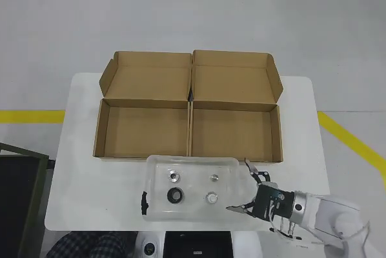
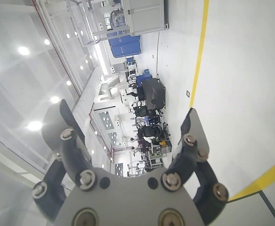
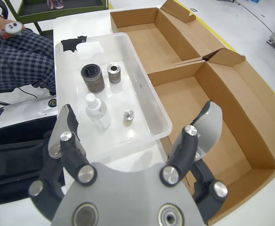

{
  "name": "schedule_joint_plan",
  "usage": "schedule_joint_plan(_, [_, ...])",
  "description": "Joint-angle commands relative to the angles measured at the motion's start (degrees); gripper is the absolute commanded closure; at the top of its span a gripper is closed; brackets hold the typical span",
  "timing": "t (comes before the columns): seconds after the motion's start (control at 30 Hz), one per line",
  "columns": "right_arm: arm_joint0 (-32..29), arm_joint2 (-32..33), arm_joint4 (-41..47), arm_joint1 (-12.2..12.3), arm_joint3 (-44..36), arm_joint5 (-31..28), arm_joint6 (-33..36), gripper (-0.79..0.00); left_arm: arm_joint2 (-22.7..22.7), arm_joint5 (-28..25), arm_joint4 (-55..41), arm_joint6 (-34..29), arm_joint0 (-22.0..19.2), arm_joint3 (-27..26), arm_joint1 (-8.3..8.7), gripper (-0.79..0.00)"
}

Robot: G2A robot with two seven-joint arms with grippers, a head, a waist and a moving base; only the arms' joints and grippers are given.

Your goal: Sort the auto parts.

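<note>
Top view: clear tray (image 1: 190, 158) at the worktop's (image 1: 83, 129) near edge, left cardboard box (image 1: 144, 132) and right cardboard box (image 1: 235, 134) side by side just behind it. Right hand (image 1: 238, 185) spread, at the tray's right end.
Left wrist view: left hand (image 2: 128, 109) spread, aimed at the room.
Right wrist view: in the tray, all upright and apart, are a dark bearing (image 3: 92, 77), steel sleeve (image 3: 113, 72), small bottle (image 3: 97, 114) and small knob (image 3: 128, 116).

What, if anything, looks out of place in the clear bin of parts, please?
A small clear bottle with a white cap stands in the clear bin beside a small metal fitting and near a large metal cylinder; it hardly looks like an auto part. A ragged black scrap sits on one end of the bin.
</note>
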Motion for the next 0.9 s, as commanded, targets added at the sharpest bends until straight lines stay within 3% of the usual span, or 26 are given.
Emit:
schedule_joint_plan(0.0, [0.69, -1.21, -0.03, 0.09, 0.22, -0.2, 1.34, -0.785, 0.0, 0.0, 0.0, 0.0, 0.0, 0.0, 0.0, -0.785])
schedule_joint_plan(0.87, [9.99, -14.39, -4.35, 0.92, 4.14, 0.89, 12.87, -0.785, 0.0, 0.0, 0.0, 0.0, 0.0, 0.0, 0.0, -0.785])
